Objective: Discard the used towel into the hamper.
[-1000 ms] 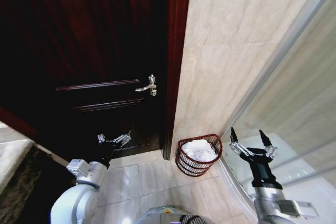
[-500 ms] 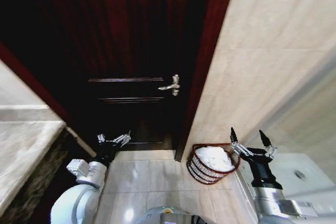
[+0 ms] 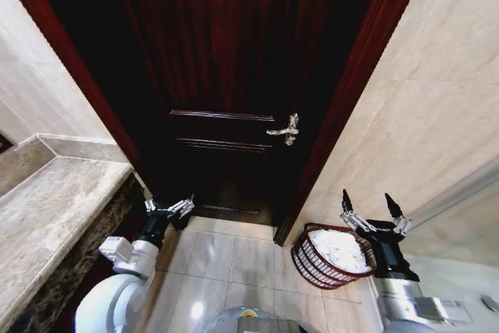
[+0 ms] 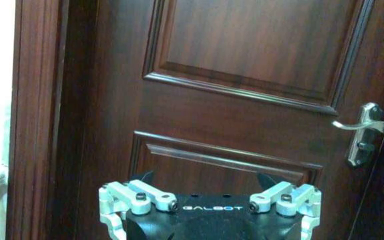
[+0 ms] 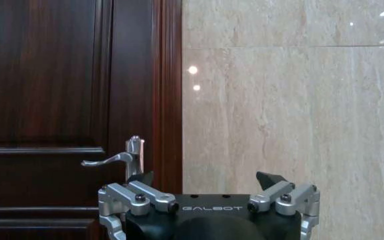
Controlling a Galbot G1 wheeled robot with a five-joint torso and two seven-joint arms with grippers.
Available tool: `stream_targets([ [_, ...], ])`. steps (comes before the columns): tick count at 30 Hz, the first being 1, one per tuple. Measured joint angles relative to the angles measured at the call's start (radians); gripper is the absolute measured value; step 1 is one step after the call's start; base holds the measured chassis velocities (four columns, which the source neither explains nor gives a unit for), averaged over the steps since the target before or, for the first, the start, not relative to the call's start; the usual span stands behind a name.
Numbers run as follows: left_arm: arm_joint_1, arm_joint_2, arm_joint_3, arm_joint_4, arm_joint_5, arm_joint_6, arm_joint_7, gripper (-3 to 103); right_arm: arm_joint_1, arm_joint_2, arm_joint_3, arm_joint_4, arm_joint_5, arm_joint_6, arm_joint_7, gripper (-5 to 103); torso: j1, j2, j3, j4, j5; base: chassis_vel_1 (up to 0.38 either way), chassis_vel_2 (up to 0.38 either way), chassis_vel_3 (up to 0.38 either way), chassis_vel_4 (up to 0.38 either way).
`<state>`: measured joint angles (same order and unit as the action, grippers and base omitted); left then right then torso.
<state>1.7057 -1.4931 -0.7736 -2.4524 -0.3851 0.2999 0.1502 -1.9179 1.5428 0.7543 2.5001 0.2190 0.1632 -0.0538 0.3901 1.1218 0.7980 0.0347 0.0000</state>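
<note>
The hamper [image 3: 333, 255] stood on the floor tiles by the door frame, the white towel [image 3: 341, 250] already inside. The right end effector [image 3: 371, 210] hung spread and empty at about door-handle height; held still, it was well clear of the light basket. The left end effector [image 3: 168, 207], also spread, faced the door [image 3: 234, 76].
</note>
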Motion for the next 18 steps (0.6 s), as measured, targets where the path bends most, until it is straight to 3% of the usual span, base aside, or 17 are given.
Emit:
stream_targets([
  [18,0.000,0.000,0.000,0.000,0.000,0.000,0.000,100,0.000,0.000,0.000,0.000,0.000,0.000,0.000,100,0.000,0.000,0.000,-0.0002,0.0001,-0.022,-0.017,-0.018,-0.024],
])
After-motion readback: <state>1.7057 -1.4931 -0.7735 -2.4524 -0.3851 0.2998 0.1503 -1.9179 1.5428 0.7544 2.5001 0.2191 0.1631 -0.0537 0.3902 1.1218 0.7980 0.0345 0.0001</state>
